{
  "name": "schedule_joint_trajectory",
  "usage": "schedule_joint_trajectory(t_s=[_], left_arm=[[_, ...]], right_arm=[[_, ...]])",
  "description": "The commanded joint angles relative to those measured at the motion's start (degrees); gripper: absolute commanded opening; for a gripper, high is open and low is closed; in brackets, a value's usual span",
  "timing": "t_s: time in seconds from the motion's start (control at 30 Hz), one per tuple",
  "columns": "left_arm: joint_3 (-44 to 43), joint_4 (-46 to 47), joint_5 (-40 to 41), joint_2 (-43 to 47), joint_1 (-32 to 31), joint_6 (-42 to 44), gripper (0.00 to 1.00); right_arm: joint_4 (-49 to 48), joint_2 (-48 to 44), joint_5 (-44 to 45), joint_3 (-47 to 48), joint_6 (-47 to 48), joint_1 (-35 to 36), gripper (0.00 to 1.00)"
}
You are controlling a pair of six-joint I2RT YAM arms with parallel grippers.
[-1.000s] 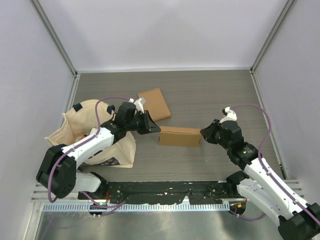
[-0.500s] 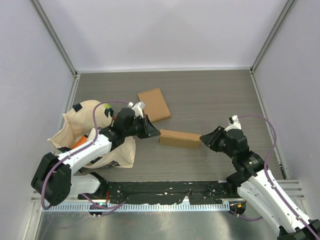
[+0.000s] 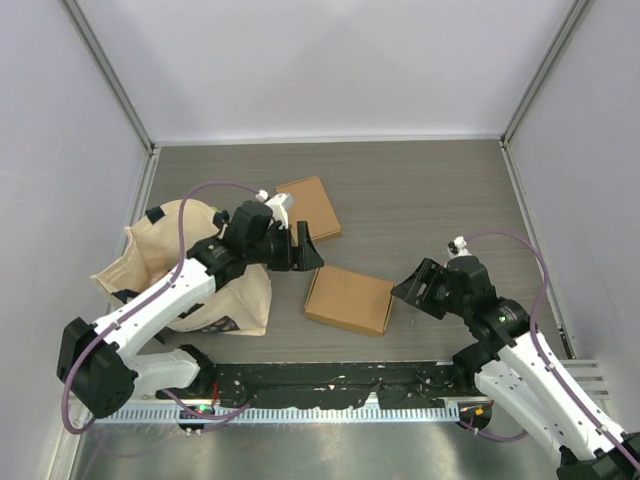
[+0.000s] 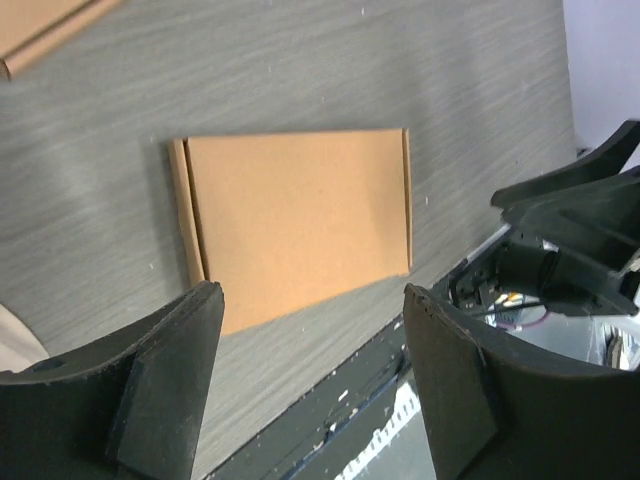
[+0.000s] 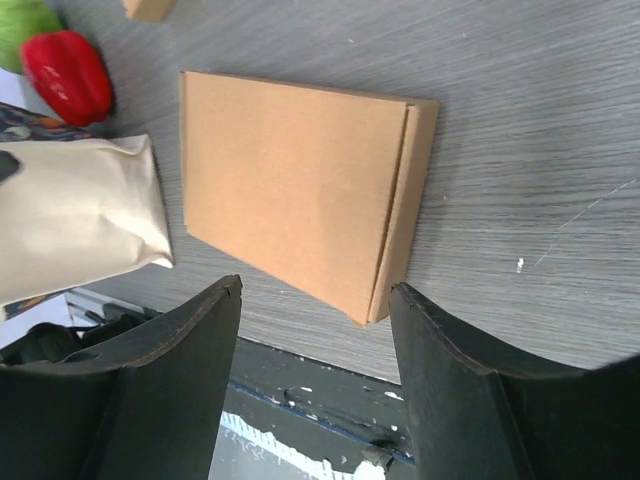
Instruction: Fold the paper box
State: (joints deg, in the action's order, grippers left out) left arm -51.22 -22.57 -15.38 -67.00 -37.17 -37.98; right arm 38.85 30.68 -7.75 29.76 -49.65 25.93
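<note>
Evidently light and stiff, the paper box (image 3: 348, 299) lies flat near the counter's (image 3: 430, 190) front edge; left and right jaws gape empty, its narrow flap edge (image 5: 405, 200) the likeliest hold.

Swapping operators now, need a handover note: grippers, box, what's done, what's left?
Left gripper: open, empty, near the far-left corner of the box.
Right gripper: open, empty, just off its right edge.
The box lies flat on the table between them; neither grips it. A second box lies flat farther back, and a bag is at the left.
Done: the box is folded shut.
Left: apparently only setting the box in place.
</note>
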Motion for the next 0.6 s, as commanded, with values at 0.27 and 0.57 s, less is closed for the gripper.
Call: schedule_joint_trajectory(t_s=[0.27, 0.57], left_arm=[[-9.59, -8.71, 7.19, -20.94, -3.69, 8.79, 0.80], [-14.51, -3.72, 3.96, -33.45, -8.44, 6.25, 0.70]], right_arm=[[-11.33, 14.84, -1.56, -2.94, 1.66, 0.26, 0.66], [-28.18, 18.98, -3.68, -11.11, -8.68, 0.26, 0.60]])
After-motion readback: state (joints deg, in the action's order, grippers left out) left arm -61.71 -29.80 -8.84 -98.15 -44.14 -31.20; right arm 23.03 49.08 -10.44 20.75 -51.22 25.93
